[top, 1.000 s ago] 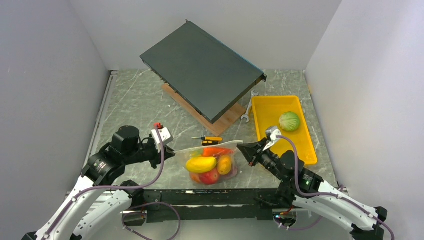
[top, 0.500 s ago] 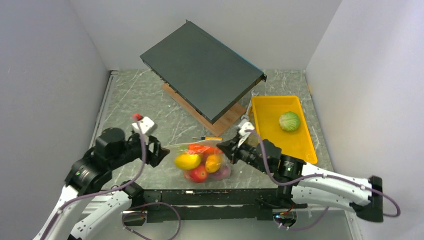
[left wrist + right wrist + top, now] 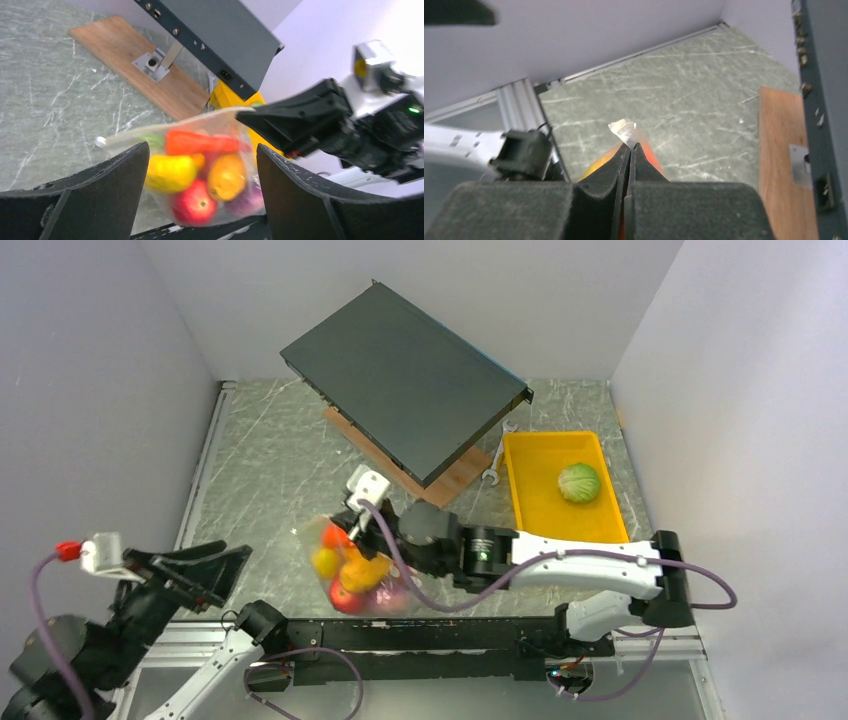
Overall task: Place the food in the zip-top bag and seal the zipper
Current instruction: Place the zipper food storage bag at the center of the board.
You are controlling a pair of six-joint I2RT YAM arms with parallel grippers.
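The right claw (image 3: 630, 148) is pinching the zipper (image 3: 622, 128) of the zip-top bag (image 3: 365, 585), packed with toy food (image 3: 172, 172), at the near centre of the tabletop (image 3: 270, 470). The left claw (image 3: 232, 570) is gaping wide, near left, touching nothing. A cabbage (image 3: 578, 482) is lying in the yellow tray (image 3: 530, 515).

Legible text, labels, brand marks, numerals, signs: none in any view. Dark grey case (image 3: 405, 380), far middle of the worktop (image 3: 270, 460): any marking along its front edge is too small to tell. Zip-top bag (image 3: 355, 570), by the near edge of the worktop: clear film, no lettering can be made out.
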